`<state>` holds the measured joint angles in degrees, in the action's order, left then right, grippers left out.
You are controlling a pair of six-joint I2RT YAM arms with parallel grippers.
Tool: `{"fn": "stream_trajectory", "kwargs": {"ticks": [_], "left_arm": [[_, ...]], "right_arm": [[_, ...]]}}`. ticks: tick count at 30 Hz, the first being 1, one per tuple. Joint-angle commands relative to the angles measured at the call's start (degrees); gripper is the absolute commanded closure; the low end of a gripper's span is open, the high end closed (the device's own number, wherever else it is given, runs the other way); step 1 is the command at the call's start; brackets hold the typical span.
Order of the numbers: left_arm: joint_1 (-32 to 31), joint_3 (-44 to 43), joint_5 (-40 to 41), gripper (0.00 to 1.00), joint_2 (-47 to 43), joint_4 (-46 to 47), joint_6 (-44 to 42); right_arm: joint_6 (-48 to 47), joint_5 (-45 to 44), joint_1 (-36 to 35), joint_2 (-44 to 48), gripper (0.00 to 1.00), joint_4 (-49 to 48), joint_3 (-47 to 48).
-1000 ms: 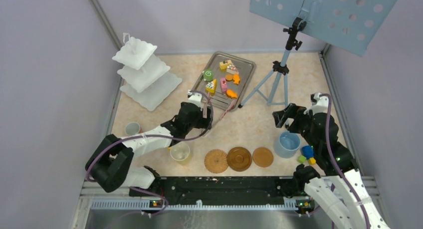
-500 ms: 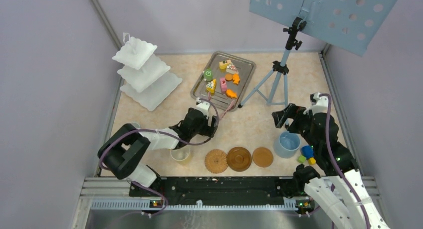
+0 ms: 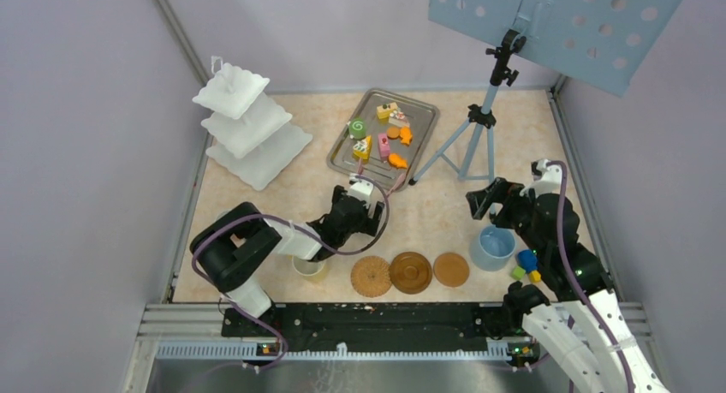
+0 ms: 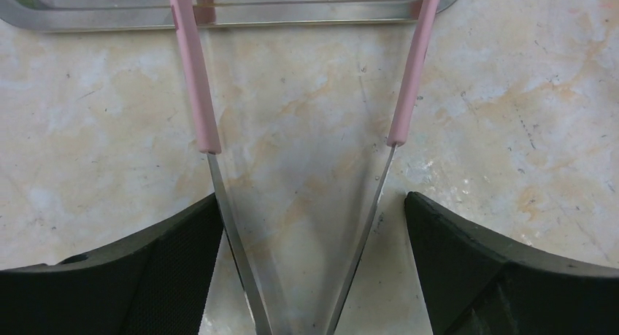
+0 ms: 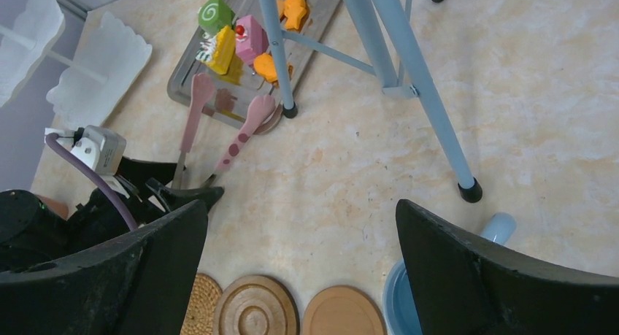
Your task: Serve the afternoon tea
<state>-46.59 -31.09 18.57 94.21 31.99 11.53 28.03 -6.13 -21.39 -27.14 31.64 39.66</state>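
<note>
My left gripper [image 4: 312, 203] is open low over the table, its fingers on either side of the metal handle end of the pink tongs [image 4: 193, 94]. The left finger sits against one tong arm; a gap shows at the right finger. The tong tips rest on the front rim of the metal tray [image 3: 424, 119], which holds the green swirl roll [image 5: 214, 14], yellow wedge [image 5: 221, 50], pink slice [image 5: 250, 37] and orange biscuits [image 5: 295, 10]. Three brown coasters [image 3: 410, 272] lie in a row near the front. My right gripper [image 5: 303, 207] hangs open and empty above the table beside the blue cup [image 3: 492, 247].
The white three-tier stand [image 3: 248, 128] is at the back left. A pale yellow cup [image 3: 306, 267] sits under my left forearm. A blue tripod [image 3: 479, 132] stands right of the tray. Coloured blocks [image 3: 526, 264] lie by the blue cup.
My left arm has swung right and toward the front, bringing its open gripper down around the tongs' handle end. The right arm has not moved.
</note>
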Motion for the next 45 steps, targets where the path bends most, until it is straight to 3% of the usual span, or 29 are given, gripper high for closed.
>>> {"fn": "stream_trajectory", "kwargs": {"ticks": [1, 5, 9, 18, 24, 37, 45], "left_arm": [[-0.53, 1.40, 4.91, 0.04, 1.83, 5.91, -1.61], [-0.52, 1.98, 5.12, 0.06, 3.41, 7.78, -1.67], [-0.67, 2.78, 5.69, 0.15, 3.76, 9.52, -1.75], [-1.05, 2.33, 7.77, 0.32, -4.73, 4.33, -2.34], [-0.96, -2.82, 7.07, 0.38, -9.21, -8.05, -0.31], [-0.24, -26.73, 1.85, 0.44, -17.96, -52.25, 6.39], [5.57, -40.63, -4.72, 0.45, -14.04, -63.24, 4.27]], "right_arm": [[-0.96, 0.23, -0.59, 0.15, 0.02, -2.69, -0.15], [-0.97, 0.19, -0.63, 0.43, 0.02, -2.56, -0.11], [-0.89, 0.06, -0.61, 0.72, 0.02, -2.62, -0.11], [-1.07, -0.34, -0.62, 0.83, 0.02, -2.52, 0.07], [-1.16, -0.45, -0.61, 0.84, 0.02, -2.55, 0.07], [-1.56, 0.70, -0.59, 0.92, 0.02, -2.82, 0.16], [-1.91, 1.51, -0.59, 1.24, 0.02, -3.17, -0.02]]}}
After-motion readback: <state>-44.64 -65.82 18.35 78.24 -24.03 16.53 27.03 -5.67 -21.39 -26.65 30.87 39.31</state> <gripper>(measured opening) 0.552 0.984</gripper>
